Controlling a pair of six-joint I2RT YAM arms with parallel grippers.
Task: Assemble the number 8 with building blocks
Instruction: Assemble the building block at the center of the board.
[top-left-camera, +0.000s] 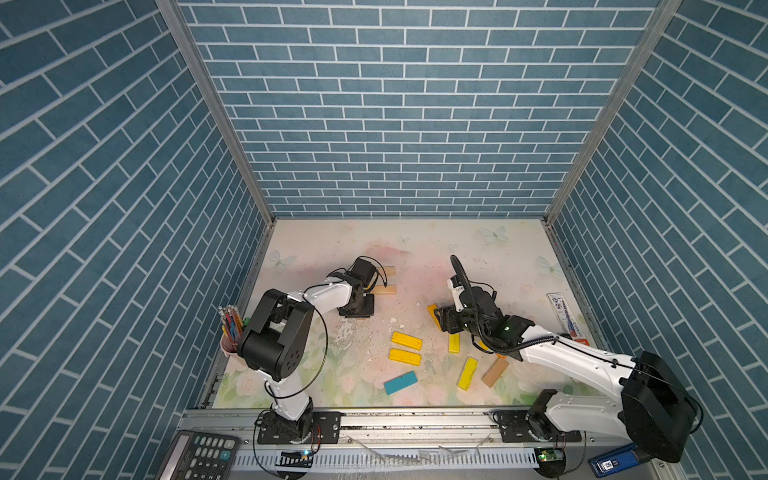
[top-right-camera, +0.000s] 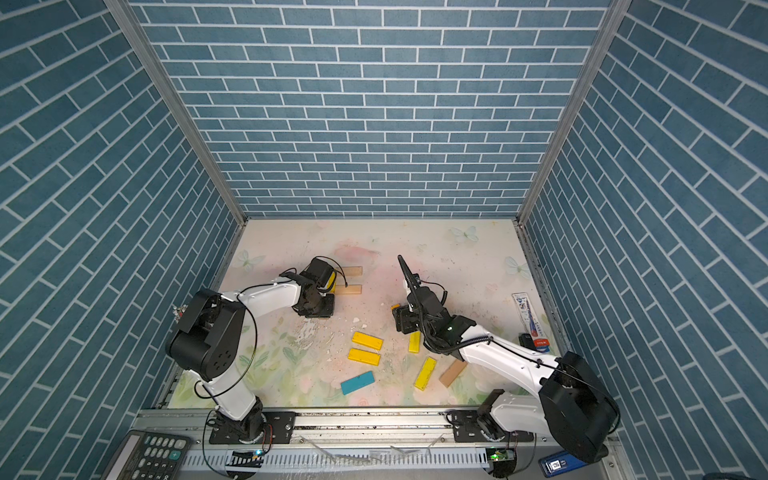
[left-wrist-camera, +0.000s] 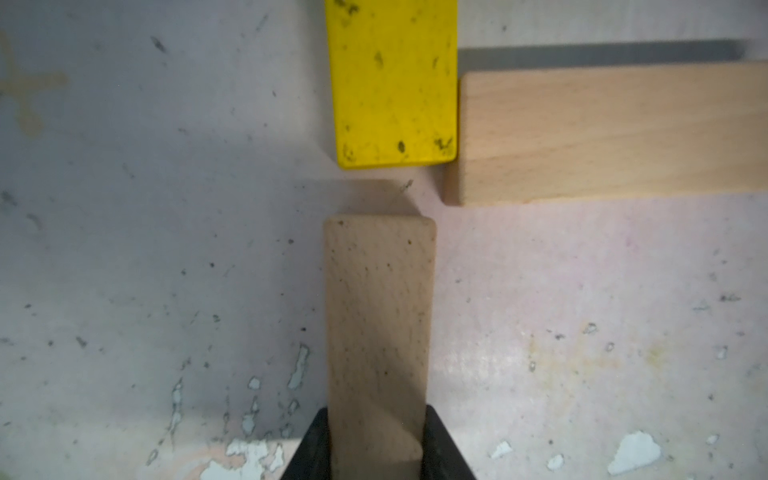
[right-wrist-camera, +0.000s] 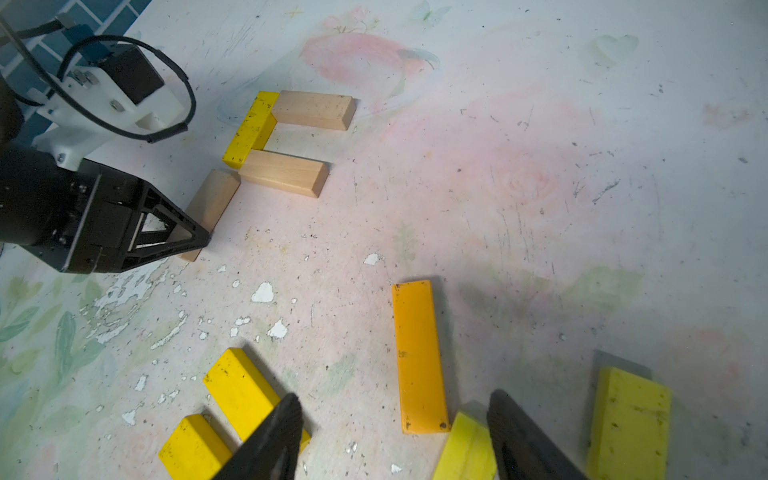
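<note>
- Calculator (top-left-camera: 199, 455) keys sit nearest us, by the metal rail (top-left-camera: 415, 419). A blue device (top-left-camera: 611, 462) there carries a label too small to read.
- Next we see loose building blocks lying flat: a teal plank (top-left-camera: 400, 382), five yellow planks (top-left-camera: 406, 340), a loose tan plank (top-left-camera: 495, 372) and an orange plank (right-wrist-camera: 419, 357).
- The right gripper (right-wrist-camera: 395, 397) hovers over these, fingers spread apart.
- Farther back, the left gripper (left-wrist-camera: 376, 449) pinches a held tan plank (left-wrist-camera: 378, 311) lying on the table. Its end is just beside an upright yellow plank (left-wrist-camera: 395, 83) set against two tan planks (right-wrist-camera: 313, 110).
- The table (top-left-camera: 478, 257) is pale, floral, scuffed and chipped.
- Blue brick-pattern walls (top-left-camera: 395, 124) enclose it.
</note>
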